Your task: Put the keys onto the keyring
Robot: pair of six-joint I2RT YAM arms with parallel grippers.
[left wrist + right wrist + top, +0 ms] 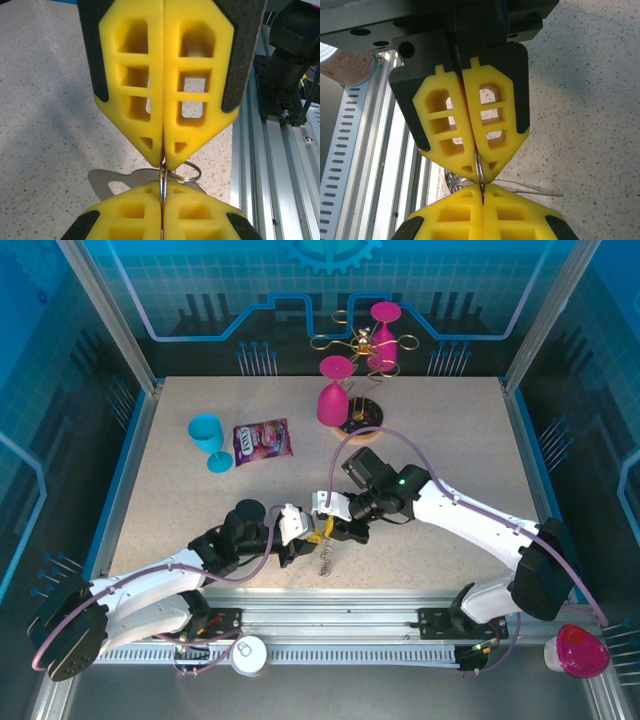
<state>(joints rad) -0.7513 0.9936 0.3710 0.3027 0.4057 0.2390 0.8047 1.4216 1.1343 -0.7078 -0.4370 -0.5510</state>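
The flat grey metal keyring (pixel 106 181), an oval loop with thin silver wire rings along one edge, is held between the two claws over the speckled beige tabletop (pixel 45 125). It sits at the middle of the near side, close to the silver aluminium rail (pixel 260 165) along the near edge. In the left wrist view its flat plate pokes out to the left of the fingertips and one wire ring curls out to the right. In the right wrist view a cluster of rings shows on the left behind the tips, and the flat plate, seen nearly edge-on, sticks out to the right.

The left claw (pixel 162 192) has its yellow lattice pads (pixel 130 210) pressed together, with one thin wire ring of the keyring nipped in the seam. The right claw (pixel 163 161) meets it tip to tip, its pads likewise pressed flat on the same wire ring. The two pairs of tips nearly touch, and the ring bridges the small gap between them.
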